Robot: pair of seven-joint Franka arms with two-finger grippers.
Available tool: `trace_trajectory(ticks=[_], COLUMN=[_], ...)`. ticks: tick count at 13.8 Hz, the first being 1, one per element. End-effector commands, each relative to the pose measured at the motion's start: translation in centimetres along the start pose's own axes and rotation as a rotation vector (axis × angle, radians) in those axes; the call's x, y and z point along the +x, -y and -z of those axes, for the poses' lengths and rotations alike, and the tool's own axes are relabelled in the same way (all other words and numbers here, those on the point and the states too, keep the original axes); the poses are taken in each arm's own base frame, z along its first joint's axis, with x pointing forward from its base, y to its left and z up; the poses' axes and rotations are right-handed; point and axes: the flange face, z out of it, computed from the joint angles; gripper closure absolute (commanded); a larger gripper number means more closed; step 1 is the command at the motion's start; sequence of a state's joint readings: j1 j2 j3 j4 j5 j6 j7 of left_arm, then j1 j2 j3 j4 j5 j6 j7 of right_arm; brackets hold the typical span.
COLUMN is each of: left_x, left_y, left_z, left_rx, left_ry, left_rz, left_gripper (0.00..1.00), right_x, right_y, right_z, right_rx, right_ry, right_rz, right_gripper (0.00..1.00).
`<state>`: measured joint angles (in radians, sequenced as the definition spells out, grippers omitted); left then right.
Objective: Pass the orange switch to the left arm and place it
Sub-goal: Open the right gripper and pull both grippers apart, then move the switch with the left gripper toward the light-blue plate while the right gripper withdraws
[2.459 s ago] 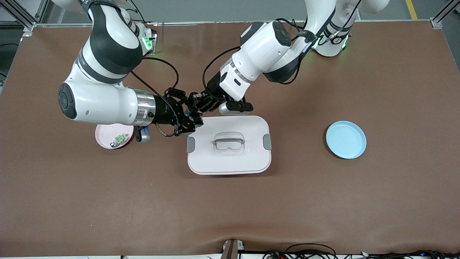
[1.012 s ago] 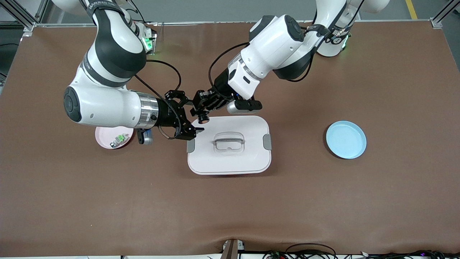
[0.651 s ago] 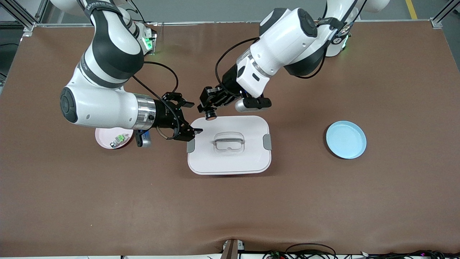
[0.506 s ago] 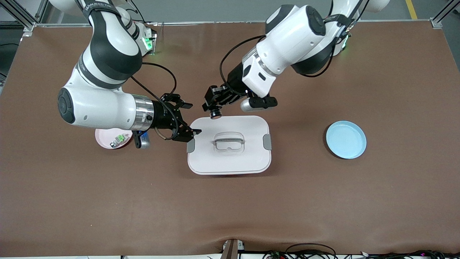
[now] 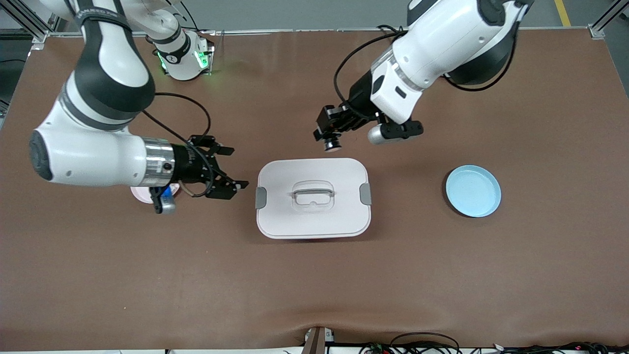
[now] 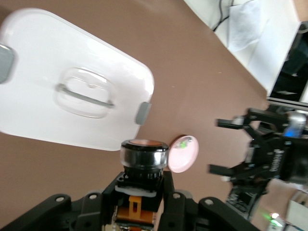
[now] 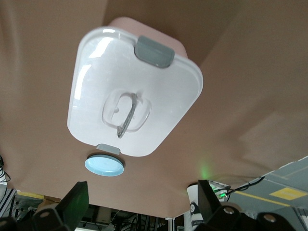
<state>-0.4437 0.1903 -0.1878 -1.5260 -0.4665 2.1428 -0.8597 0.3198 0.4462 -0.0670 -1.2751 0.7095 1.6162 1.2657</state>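
Orange switch pinched in left gripper above table; right gripper spread wide, empty, beside box

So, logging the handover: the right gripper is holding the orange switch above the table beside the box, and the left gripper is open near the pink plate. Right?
No, the arms are swapped. The front view shows the left gripper shut on the orange switch above the table beside the box, and the right gripper open near the pink plate.
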Motion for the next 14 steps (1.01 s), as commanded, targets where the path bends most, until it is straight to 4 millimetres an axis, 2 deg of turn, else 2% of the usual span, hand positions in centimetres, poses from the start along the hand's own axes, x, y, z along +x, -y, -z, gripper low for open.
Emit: trace_trajectory(ticks=[1,2,4,5,8,11,14], left_x=[0.1,-0.1,0.9,1.3,2.7,4.1,5.6], left_y=[1.6,1.9,3.2,3.9,6.6,9.2,11.5], left_z=[3.0,3.4,5.0,5.9,9.1,11.7,13.0], left_rx=[0.082,0.113,0.172,0.194,0.26,0.329,0.398], left_ry=[-0.018,-0.017,-0.03,-0.018,0.024,0.036,0.035], left_rz=[-0.02,-0.029,-0.035,-0.053,-0.103,-0.123,-0.085], left_gripper=[0.98,0.98,0.99,0.99,0.99,0.99,0.99], right_x=[-0.3,-0.2,0.0,-0.7,-0.5,0.8,2.1], right_y=[-0.5,-0.6,-0.9,-1.3,-2.0,-2.6,-3.0], right_z=[1.7,2.0,2.7,3.9,5.8,6.9,7.8], right_rx=[-0.015,-0.027,-0.032,-0.016,-0.008,-0.015,-0.02], right_ry=[-0.083,-0.128,-0.17,-0.18,-0.236,-0.248,-0.26], right_rz=[0.068,0.1,0.116,0.125,0.121,0.096,0.073], right_gripper=[0.0,0.0,0.0,0.0,0.0,0.0,0.0])
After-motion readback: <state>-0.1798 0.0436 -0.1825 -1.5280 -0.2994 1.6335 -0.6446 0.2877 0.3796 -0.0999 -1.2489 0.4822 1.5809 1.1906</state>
